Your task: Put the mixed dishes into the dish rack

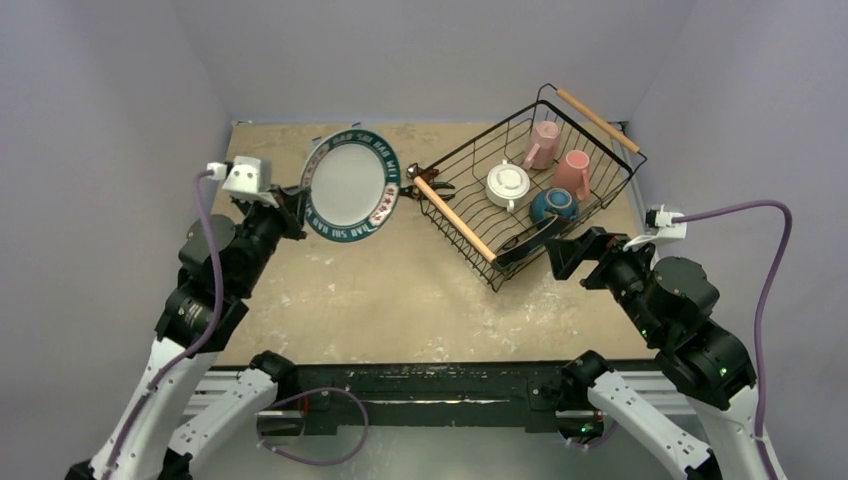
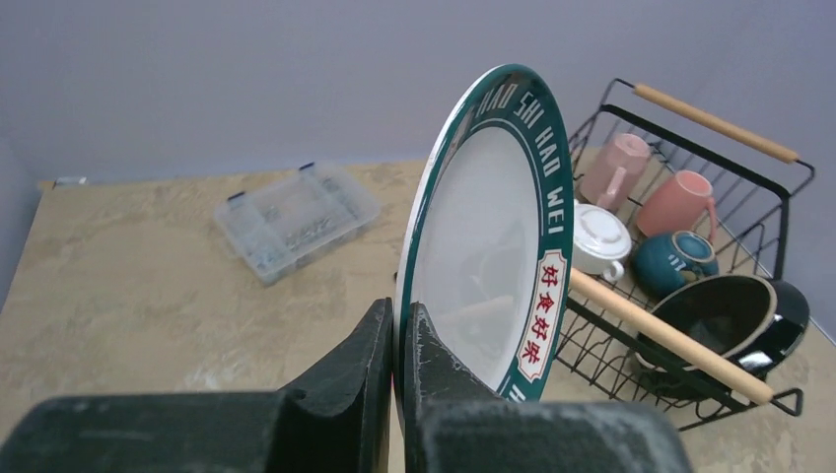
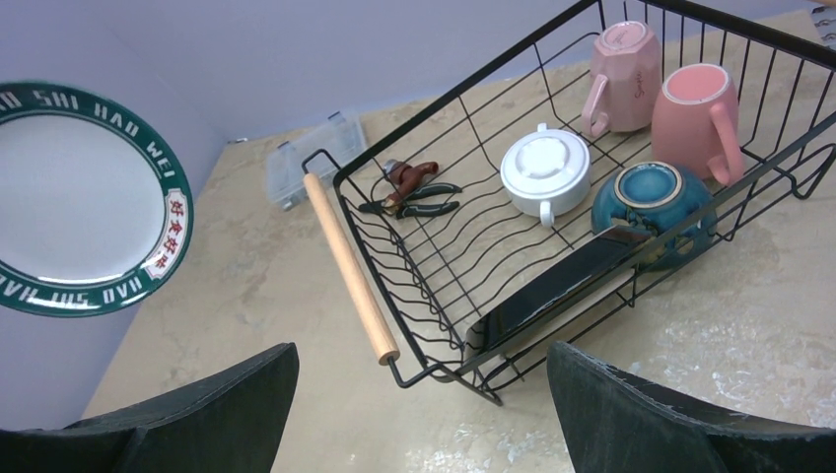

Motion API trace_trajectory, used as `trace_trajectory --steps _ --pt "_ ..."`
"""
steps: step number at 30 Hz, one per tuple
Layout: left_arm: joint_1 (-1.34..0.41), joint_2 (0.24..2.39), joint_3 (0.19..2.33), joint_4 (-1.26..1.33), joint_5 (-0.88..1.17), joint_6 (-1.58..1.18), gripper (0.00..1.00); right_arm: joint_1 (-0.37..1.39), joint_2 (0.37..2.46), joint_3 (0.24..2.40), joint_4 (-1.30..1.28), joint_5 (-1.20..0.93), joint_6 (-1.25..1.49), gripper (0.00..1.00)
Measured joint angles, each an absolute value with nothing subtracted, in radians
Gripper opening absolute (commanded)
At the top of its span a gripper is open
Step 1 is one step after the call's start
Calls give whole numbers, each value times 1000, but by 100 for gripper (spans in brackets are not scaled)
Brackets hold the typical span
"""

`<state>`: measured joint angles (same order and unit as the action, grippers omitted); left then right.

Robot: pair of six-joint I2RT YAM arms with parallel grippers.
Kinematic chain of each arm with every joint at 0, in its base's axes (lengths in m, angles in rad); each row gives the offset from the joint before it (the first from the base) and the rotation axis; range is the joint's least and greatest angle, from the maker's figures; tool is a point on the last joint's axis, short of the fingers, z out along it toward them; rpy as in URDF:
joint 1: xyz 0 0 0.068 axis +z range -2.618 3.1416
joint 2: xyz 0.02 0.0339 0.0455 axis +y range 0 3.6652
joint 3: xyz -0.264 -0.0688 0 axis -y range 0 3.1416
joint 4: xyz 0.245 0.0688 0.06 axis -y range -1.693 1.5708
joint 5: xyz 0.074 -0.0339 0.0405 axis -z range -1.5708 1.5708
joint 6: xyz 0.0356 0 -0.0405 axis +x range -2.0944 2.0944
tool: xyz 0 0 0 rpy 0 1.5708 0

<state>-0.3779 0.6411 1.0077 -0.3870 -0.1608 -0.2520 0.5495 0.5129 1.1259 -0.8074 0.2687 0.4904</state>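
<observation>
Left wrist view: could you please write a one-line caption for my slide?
Left claw shut on the edge of a large green-rimmed plate, held upright near the partly loaded dish rack.

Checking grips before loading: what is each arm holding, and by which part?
The left fingers pinch the large plate by its rim, with the plate standing on edge. The right fingers stand open, holding nothing.

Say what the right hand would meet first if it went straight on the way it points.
Most likely the dish rack: the open right hand points at its near wire side, where the dark plate leans inside. Depth is unclear, so it may be farther than it looks.
</observation>
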Motion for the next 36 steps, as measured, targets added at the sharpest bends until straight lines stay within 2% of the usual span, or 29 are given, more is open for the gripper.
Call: trace_trajectory --steps 6,12,27,36 --pt "-697 882 1213 -366 -270 -76 0 550 525 1134 -808 269 491 99" --pt "-879 1193 1425 -350 -425 82 0 550 520 1158 -808 276 507 99" --pt "-1041 1807 1996 -389 -617 313 0 550 443 1184 -820 355 536 99" --pt "-1102 1981 2059 -432 -698 359 0 550 405 1184 -847 415 563 99"
